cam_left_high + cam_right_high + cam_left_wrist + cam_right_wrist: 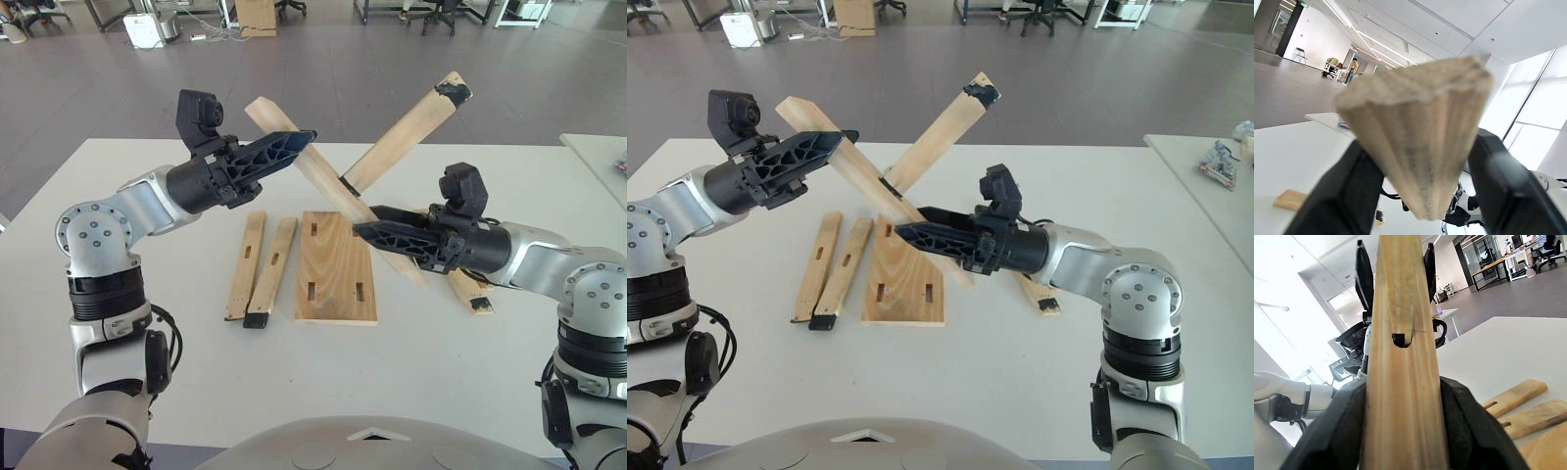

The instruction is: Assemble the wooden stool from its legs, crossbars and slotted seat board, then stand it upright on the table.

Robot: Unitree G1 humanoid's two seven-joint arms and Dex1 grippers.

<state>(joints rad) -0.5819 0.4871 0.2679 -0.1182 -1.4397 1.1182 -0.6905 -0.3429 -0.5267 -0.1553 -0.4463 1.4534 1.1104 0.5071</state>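
Clamping 1 raised leg (315, 173), left gripper (302, 138) grips its top, right gripper (361, 228) its middle.

Place: open-plan office | desks (1497, 270), swivel chairs (438, 14) (grey floor (392, 78))

The left arm is raised above the surface, elbow bent and forearm pointing inward. The left gripper (306, 137) has its jaws clamped on the upper end of a tilted wooden leg (318, 171). The right arm reaches inward lower down, and the right gripper (361, 228) has its jaws closed around the same leg.
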